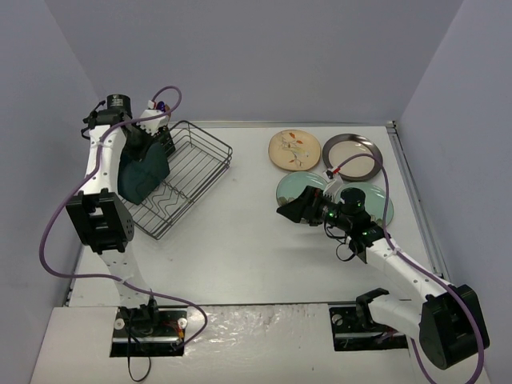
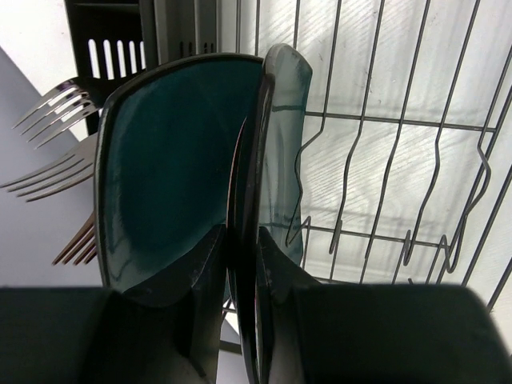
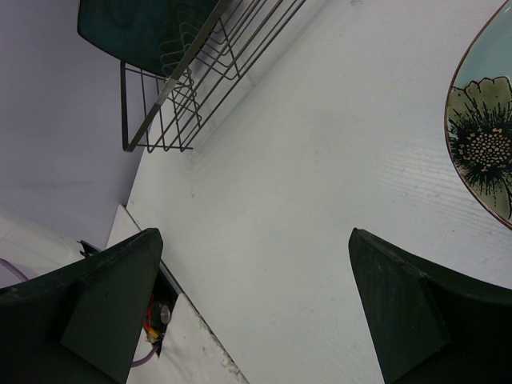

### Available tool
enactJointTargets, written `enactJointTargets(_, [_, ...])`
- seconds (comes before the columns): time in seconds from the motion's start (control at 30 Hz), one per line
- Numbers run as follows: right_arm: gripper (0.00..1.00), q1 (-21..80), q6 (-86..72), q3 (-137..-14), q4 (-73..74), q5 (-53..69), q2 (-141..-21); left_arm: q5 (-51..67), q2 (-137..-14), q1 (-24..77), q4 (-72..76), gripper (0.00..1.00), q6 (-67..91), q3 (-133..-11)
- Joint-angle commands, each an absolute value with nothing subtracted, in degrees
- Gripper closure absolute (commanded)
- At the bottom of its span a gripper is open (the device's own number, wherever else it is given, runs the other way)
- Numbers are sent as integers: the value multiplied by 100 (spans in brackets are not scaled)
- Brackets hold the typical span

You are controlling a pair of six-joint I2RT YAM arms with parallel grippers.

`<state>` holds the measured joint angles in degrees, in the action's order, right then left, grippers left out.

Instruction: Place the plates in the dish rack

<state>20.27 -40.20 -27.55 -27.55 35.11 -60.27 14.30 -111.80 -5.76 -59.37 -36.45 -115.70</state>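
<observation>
My left gripper (image 1: 149, 144) (image 2: 240, 236) is shut on the edge of a dark teal square plate (image 1: 142, 176) (image 2: 164, 160) and holds it upright over the left end of the black wire dish rack (image 1: 200, 156) (image 2: 384, 160). A second teal plate (image 2: 284, 120) stands pressed against it. My right gripper (image 1: 294, 206) (image 3: 254, 236) is open and empty above the table, beside a flowered mint-green plate (image 1: 306, 187) (image 3: 484, 136). A plain mint plate (image 1: 374, 205), a cream floral plate (image 1: 294, 149) and a beige dark-rimmed plate (image 1: 352, 154) lie flat at the right.
Several forks (image 2: 48, 160) stick out of the slotted cutlery holder (image 2: 120, 40) at the rack's corner next to the held plate. Grey walls close in the table on the left, back and right. The rack also shows in the right wrist view (image 3: 200, 72).
</observation>
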Motion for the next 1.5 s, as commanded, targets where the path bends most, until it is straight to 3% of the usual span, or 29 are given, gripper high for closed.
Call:
enactJointTargets(0.0, [0, 1989, -3914, -2774, -3173, 3416, -5935, 1585, -10905, -633, -5728, 100, -3554, -11888])
enactJointTargets(0.27, [1, 1978, -3867, -2747, -3072, 3375, -5836, 1324, -10899, -628, -5805, 98, -3371, -11725])
enactJointTargets(0.53, [1, 1942, -3841, -2686, -2897, 3225, -5656, 1034, -10681, -627, -5545, 59, -3163, -11448])
enactJointTargets(1.0, [0, 1868, -3785, -2570, -2003, 2251, -4945, 888, -9740, -541, -4672, 13, -2191, -10979])
enactJointTargets(1.23, [0, 1729, -4062, -2379, -1384, 1341, -4683, 490, -8509, -493, -3968, 3, -935, -10097])
enactJointTargets(1.47, [0, 1640, -4531, -2084, -1123, 468, -4707, 1088, -6527, -483, -3012, 3, 576, -8165])
